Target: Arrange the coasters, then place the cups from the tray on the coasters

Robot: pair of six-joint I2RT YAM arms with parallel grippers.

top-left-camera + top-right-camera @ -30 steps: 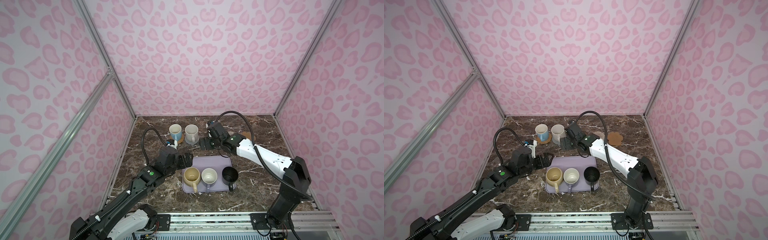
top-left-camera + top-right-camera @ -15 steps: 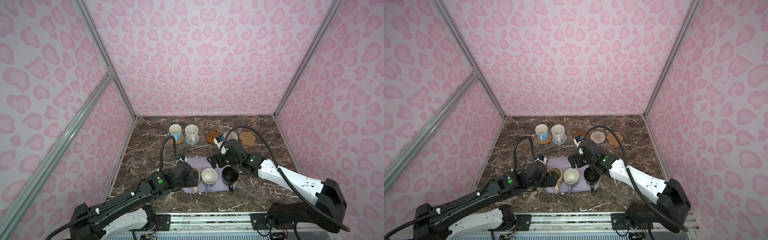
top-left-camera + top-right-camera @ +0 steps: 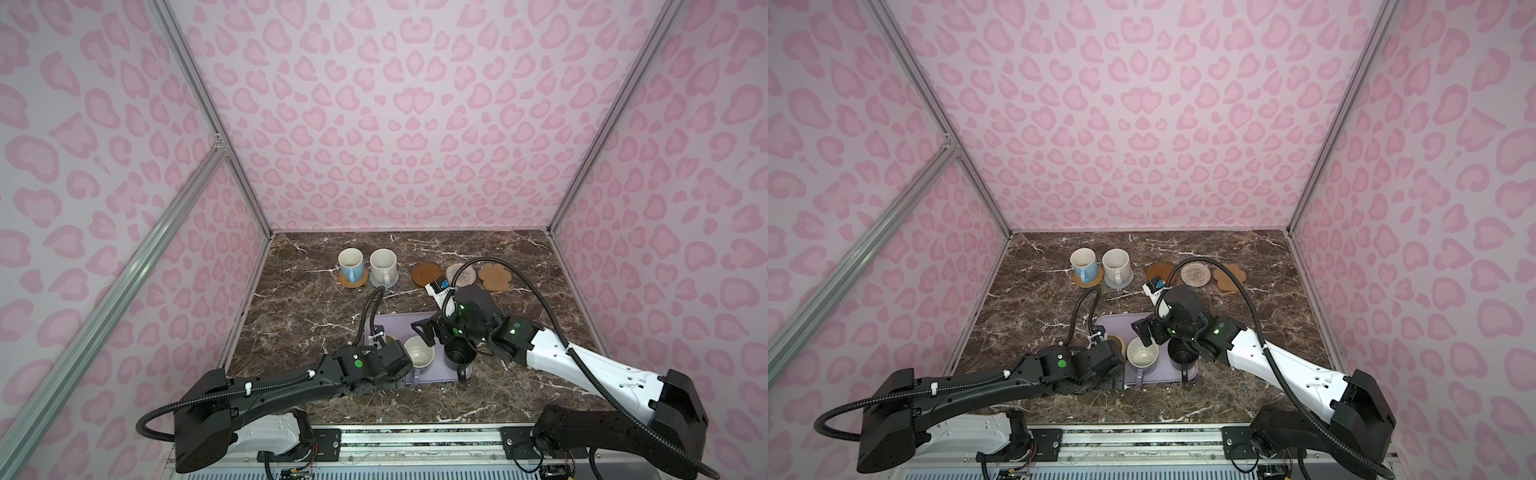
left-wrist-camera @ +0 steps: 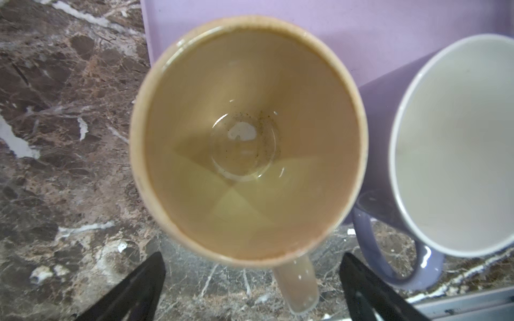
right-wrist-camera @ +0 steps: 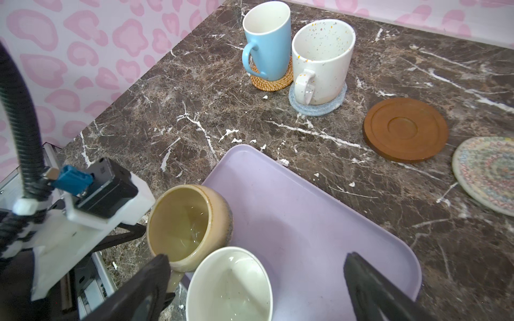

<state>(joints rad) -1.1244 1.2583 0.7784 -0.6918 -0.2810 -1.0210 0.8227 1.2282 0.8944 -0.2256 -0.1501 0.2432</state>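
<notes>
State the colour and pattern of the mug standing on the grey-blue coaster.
The mug is white with small coloured speckles; the right wrist view shows it best.

The tabletop (image 5: 194, 105) looks like polished brown marble with white veins; the tray (image 5: 306, 222) is smooth, matt lavender plastic; the pale yellow mug (image 4: 244, 139) and the lavender mug (image 4: 383, 116) carry a glossy ceramic glaze that catches highlights; the light blue mug (image 5: 271, 47) looks satin, the speckled white mug (image 5: 322, 64) glossy; the orange coaster (image 5: 274, 83) is rough woven rattan; the grey-blue coaster (image 5: 319, 108) is fuzzy crochet; the brown disc (image 5: 406, 129) is smooth and wood-like with turned rings; the beige disc (image 5: 486, 172) is woven cloth; the paw-shaped coaster (image 3: 493, 277) looks like matt cork.
</notes>
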